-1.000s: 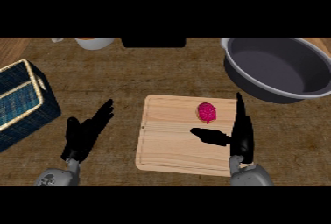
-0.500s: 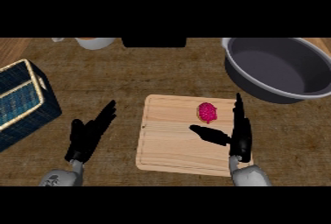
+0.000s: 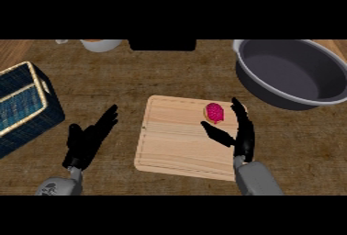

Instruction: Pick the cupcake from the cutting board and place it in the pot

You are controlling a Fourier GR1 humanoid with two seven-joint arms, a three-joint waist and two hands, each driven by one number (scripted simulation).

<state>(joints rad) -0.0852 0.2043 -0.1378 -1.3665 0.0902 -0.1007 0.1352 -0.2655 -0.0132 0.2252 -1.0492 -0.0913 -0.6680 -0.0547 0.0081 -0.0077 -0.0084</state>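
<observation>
Head view, from the left: a blue checked basket (image 3: 24, 105) sits at the bench's (image 3: 102, 78) edge, and the left hand (image 3: 82, 148) shows beside it, fingers straight and spread, holding nothing. Next lies the cutting board (image 3: 173, 149) with the pink cupcake (image 3: 215, 112) near its far right corner. The right hand (image 3: 243, 137) is partly open just beside it, fingers starting to curve in around its right side, thumb out below it. The dark pot (image 3: 295, 75) stands far right, apart from the board.
</observation>
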